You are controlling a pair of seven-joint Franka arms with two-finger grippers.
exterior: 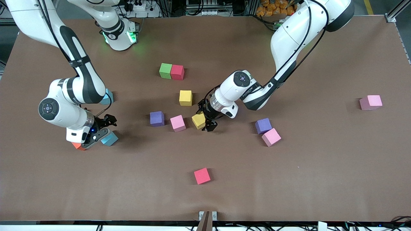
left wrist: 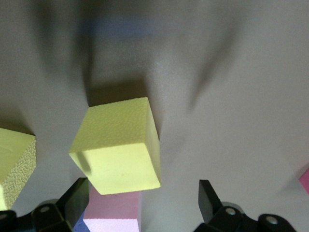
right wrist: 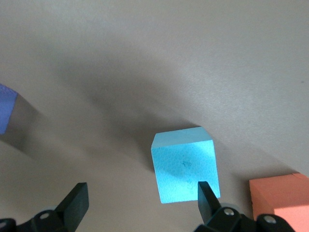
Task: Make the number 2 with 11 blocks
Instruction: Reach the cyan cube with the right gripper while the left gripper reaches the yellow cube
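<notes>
A green block (exterior: pixel 165 70) and a red block (exterior: pixel 177 72) touch side by side toward the robots' bases. A yellow block (exterior: pixel 185 98) lies alone nearer the camera. My left gripper (exterior: pixel 205 119) (left wrist: pixel 143 193) stands open and tilted at a second yellow block (exterior: pixel 198 121) (left wrist: pixel 118 145), which lies just ahead of its fingertips. In line with it lie a pink block (exterior: pixel 178 123) (left wrist: pixel 113 212) and a purple block (exterior: pixel 157 118). My right gripper (exterior: pixel 103 129) (right wrist: pixel 142 193) is open, well above the table near a light blue block (exterior: pixel 109 139) (right wrist: pixel 183 166); one fingertip (right wrist: pixel 206 193) overlaps that block's edge.
An orange cube (exterior: pixel 78 146) (right wrist: pixel 280 198) lies by the right gripper; a coral-red cube (exterior: pixel 202 175) sits near the front edge. Another light blue block (exterior: pixel 107 96) peeks from under the right arm. A purple (exterior: pixel 263 125) and pink (exterior: pixel 271 137) pair and a lone pink block (exterior: pixel 371 102) lie toward the left arm's end.
</notes>
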